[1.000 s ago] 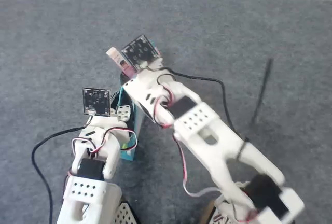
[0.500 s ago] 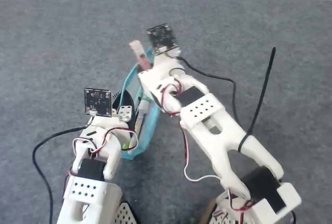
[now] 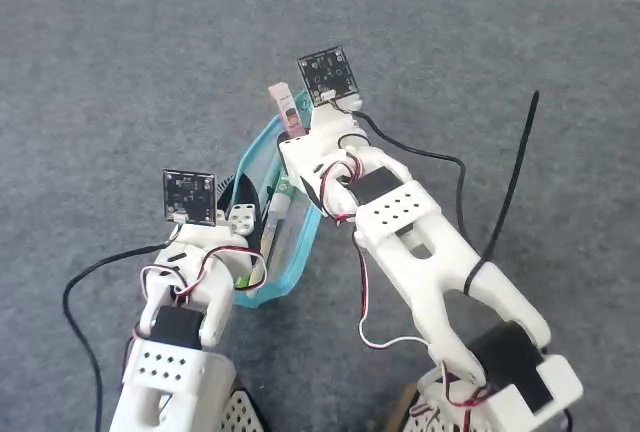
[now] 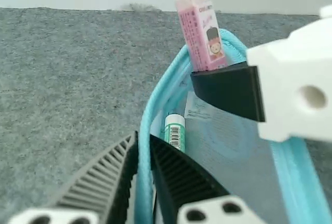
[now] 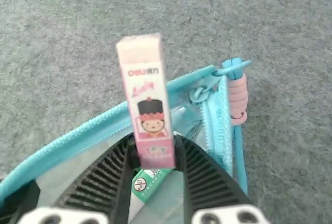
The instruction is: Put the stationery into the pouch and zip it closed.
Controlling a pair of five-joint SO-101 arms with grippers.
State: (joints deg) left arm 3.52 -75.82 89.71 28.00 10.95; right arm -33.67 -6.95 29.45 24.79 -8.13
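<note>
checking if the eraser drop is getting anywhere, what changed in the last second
The right arm swung toward the right of the high view, carrying the pink eraser in its jaws to the far end of the pouch, whose mouth spread wider so the green tube inside shows. Nothing was let go. The left arm stayed put, jaws shut on the pouch's near rim.

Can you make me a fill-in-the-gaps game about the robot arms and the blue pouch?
1. The right gripper holds a pink ____.
2. The pouch can still take things in because its zip is ____.
3. The tube lying inside the pouch is white and ____.
4. The left gripper pinches the pouch's rim, so it is not open but ____.

Missing words: eraser; open; green; shut.
</note>
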